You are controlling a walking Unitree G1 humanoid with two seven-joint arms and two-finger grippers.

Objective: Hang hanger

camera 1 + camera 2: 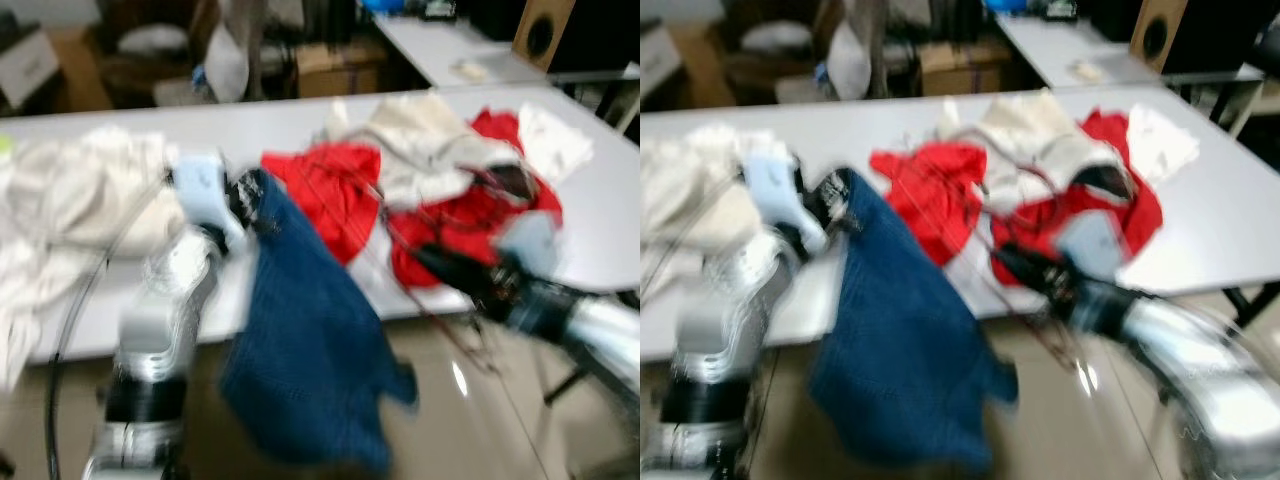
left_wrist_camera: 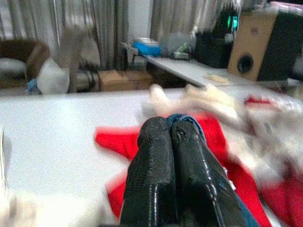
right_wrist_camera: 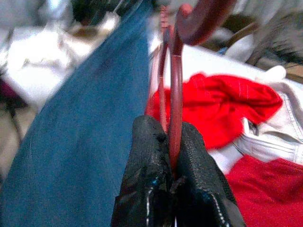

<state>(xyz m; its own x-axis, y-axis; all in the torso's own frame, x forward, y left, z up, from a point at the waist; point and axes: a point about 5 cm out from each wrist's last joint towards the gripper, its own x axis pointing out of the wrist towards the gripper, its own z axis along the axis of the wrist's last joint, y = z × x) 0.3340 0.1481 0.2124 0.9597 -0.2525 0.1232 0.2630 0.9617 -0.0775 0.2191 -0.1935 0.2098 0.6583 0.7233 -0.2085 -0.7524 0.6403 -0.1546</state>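
Right pincer (image 3: 173, 142) pinches thin red hanger (image 3: 174, 85).

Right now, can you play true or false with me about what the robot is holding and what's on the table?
1. The left gripper is pinching a blue cloth. True.
2. The right gripper is holding a yellow hanger. False: the hanger it grips is dark red.
3. The blue cloth lies flat in the middle of the table. False: it hangs down past the edge of the white table, held up by the left gripper.
4. Red clothes lie on the table. True.
5. The table holds just one garment. False: white clothes and red ones are piled there.
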